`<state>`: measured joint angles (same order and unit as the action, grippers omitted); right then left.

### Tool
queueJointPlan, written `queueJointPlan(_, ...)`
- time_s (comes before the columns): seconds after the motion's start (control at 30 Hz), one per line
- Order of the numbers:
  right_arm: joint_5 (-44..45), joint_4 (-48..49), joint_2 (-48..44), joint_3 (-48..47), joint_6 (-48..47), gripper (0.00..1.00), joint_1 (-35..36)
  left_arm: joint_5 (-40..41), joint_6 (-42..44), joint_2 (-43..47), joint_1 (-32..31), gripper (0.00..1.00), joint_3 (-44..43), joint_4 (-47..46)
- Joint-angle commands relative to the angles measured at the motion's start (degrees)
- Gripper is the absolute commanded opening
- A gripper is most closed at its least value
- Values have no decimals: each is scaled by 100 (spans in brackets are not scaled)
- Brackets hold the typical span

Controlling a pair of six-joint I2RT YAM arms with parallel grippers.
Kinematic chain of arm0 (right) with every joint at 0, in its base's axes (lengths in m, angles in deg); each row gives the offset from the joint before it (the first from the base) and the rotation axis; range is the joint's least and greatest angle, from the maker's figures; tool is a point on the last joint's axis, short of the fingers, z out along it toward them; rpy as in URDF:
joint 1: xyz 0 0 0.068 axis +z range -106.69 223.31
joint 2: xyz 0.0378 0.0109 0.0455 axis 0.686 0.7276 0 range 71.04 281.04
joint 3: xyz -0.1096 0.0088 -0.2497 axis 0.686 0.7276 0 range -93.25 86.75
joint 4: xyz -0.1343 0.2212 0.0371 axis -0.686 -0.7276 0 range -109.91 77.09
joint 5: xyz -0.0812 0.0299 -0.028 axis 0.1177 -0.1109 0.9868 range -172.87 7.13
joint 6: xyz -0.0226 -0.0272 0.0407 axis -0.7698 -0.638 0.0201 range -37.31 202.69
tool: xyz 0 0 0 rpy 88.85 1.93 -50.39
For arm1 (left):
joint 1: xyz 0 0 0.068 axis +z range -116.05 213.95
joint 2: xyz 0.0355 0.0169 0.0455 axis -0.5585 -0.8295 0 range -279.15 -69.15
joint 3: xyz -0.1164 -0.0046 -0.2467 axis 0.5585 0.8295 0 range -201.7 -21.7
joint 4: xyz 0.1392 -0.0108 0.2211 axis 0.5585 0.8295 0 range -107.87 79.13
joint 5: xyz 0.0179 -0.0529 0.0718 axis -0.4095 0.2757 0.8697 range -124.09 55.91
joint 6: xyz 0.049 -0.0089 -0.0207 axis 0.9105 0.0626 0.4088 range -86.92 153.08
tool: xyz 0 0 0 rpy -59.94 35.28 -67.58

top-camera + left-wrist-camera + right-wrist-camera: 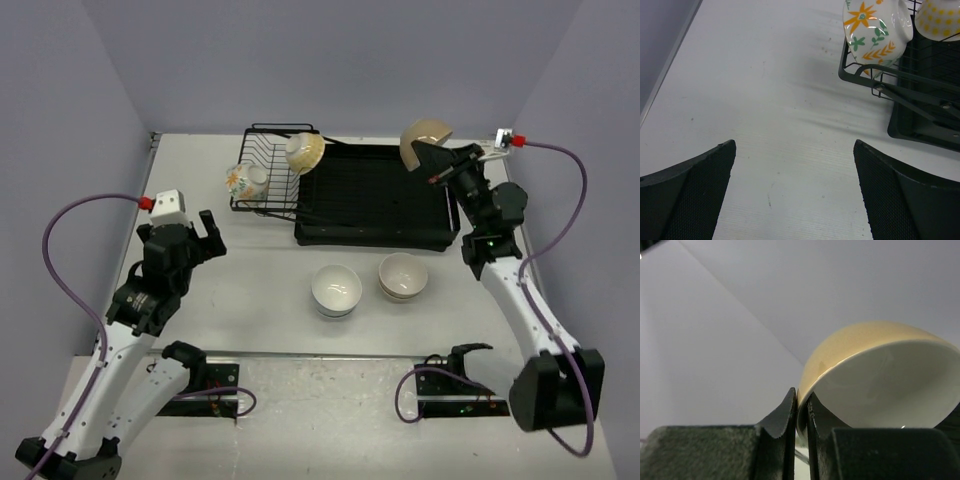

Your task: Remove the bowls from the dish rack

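The left gripper [207,238] hangs over the table [260,290], fingers wide apart, holding nothing. Next is the dish rack [268,205]. A flower bowl [246,181] lies on its side at the rack's left end, and a yellow dotted bowl [305,152] leans just right of it. In front of the rack, a white bowl [336,289] and a cream bowl [403,277] stand side by side on the table. The right gripper [801,410] pinches the rim of a tan bowl [425,142] in the air over the rack's far right corner.
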<state>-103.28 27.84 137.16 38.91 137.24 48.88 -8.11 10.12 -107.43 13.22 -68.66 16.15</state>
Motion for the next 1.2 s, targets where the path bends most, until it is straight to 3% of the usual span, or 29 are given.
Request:
queueJointPlan(0.0, 456, -2317, -1275, -94, -2031, 0, 366, 285, 11, 110, 165, 100, -32, -71)
queueJointPlan(0.17, 942, -5071, -2287, -656, -3115, 0, 973, 241, 2, 163, 289, 100, -41, -71)
queueJointPlan(0.3, 1134, -6367, -2508, -973, -3431, 0, 1245, 215, 2, 277, 298, 100, -24, -80)
queueJointPlan(0.53, 2379, -8731, -1588, -1782, -3934, 0, 2183, 162, 11, 418, 298, 100, -15, -71)
queueJointPlan(0.9, 3603, -9559, -418, -1773, -3697, 0, 3591, 145, 11, 655, 298, 100, 11, -89)
queueJointPlan(1.17, 3860, -9709, 514, -1852, -3793, 0, 3891, 144, 11, 734, 298, 100, 20, -97)
